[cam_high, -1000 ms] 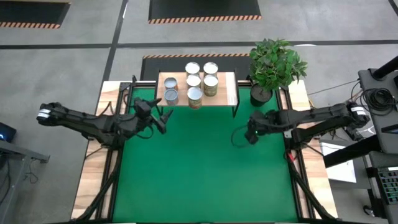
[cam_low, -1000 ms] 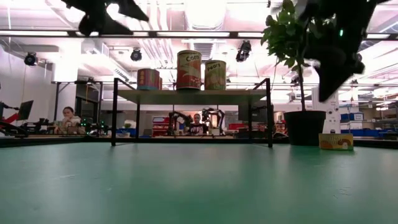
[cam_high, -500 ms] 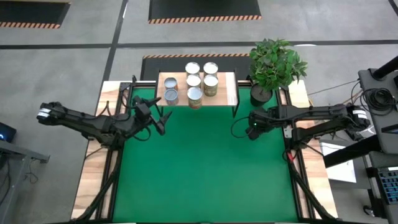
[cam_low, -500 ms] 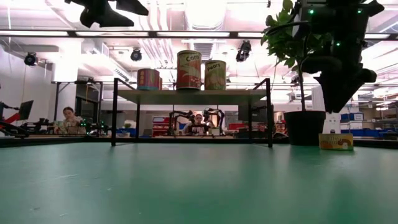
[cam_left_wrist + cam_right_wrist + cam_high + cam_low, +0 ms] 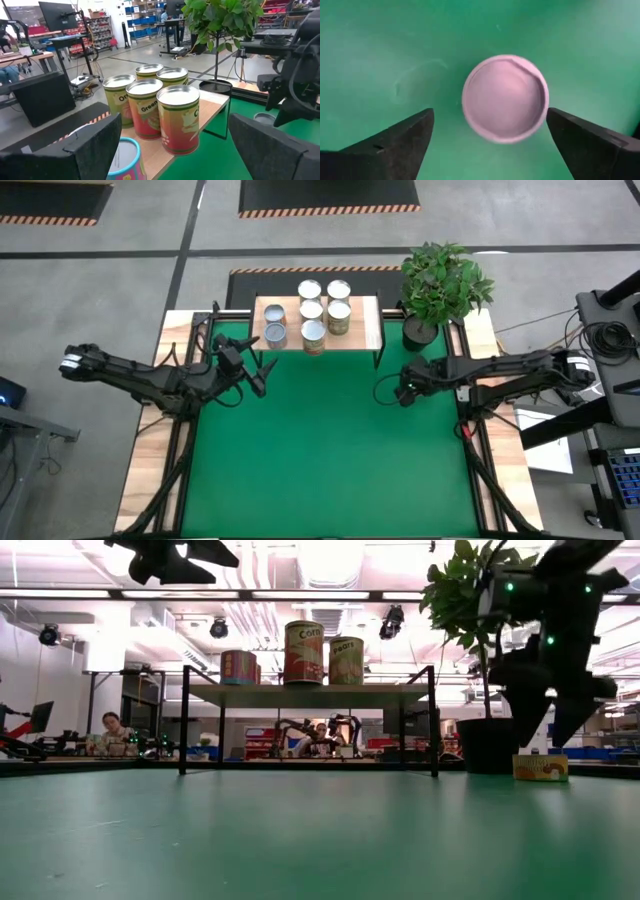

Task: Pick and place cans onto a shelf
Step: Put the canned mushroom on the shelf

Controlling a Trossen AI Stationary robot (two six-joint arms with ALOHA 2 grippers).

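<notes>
Shelf (image 5: 370,320): light wood top, thin black legs, at far edge of green counter (image 5: 320,470), centre.
Cans on shelf (image 5: 313,336): seven upright, bunched twd the left/mid part of the top; right end of the top bare. Low view shows three along the front edge, tallest in the middle.
Left wrist view: five tins close together, green/red labels; a sixth w/ blue rim nearest the camera.
Eighth can (image 5: 505,98): upright on the green mat, silver lid up, seen from straight above btwn the right gripper's fingers, touching neither.
Right gripper (image 5: 385,392): over right half of counter, just fwd of shelf's right legs, pointing down, fingers spread wide, holding nothing.
Left gripper (image 5: 262,372): over left part of counter, near shelf's left front corner, fingers spread, empty, aimed at the tins.
Plant (image 5: 443,280): leafy, in black pot at far right corner, beside shelf.
Background: ppl seated at desks in room behind, low view.
</notes>
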